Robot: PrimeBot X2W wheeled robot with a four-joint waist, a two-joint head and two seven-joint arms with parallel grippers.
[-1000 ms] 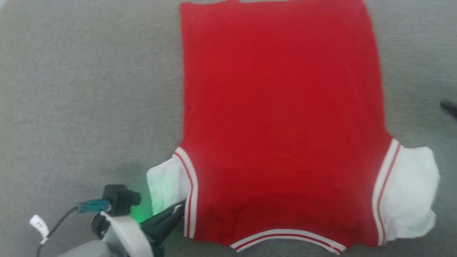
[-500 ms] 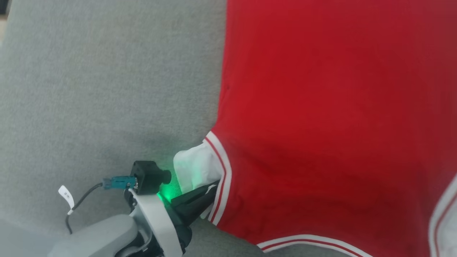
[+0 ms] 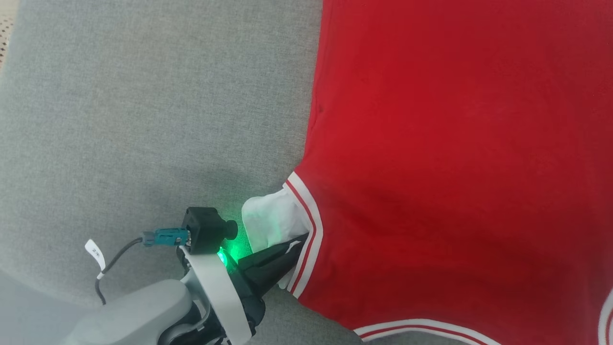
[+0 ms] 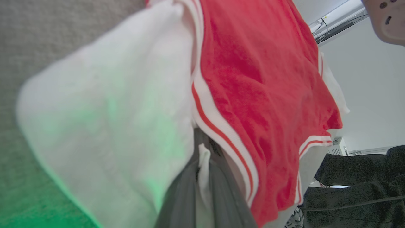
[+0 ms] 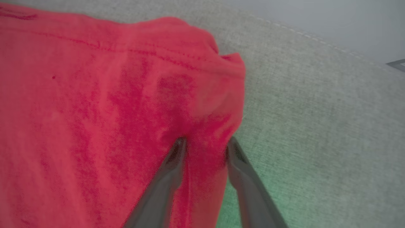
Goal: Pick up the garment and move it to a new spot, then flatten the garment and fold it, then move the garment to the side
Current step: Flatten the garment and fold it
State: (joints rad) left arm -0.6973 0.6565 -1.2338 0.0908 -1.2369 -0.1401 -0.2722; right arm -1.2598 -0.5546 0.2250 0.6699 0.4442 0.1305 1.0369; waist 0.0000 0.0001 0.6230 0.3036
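The head camera had swung; the white sleeve [image 3: 268, 223] looked more bunched. The left hand [image 3: 298, 242] was clenched on this sleeve, and the garment [image 3: 455, 167] lay spread on the grey surface [image 3: 143, 120] beyond its fingertips. The right hand [image 5: 205, 141] had red hem between its fingers, but I could not tell if it was clamped. If so little cloth was pulled, I judged it could slip out or wrinkle the garment.

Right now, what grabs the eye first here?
The bright red shirt lies spread flat on the grey fabric surface, covering the right side of the head view. At lower left, the left fingers pinch its green-lit white sleeve beside the striped trim. In the right wrist view, the right fingers straddle a bunched red corner.
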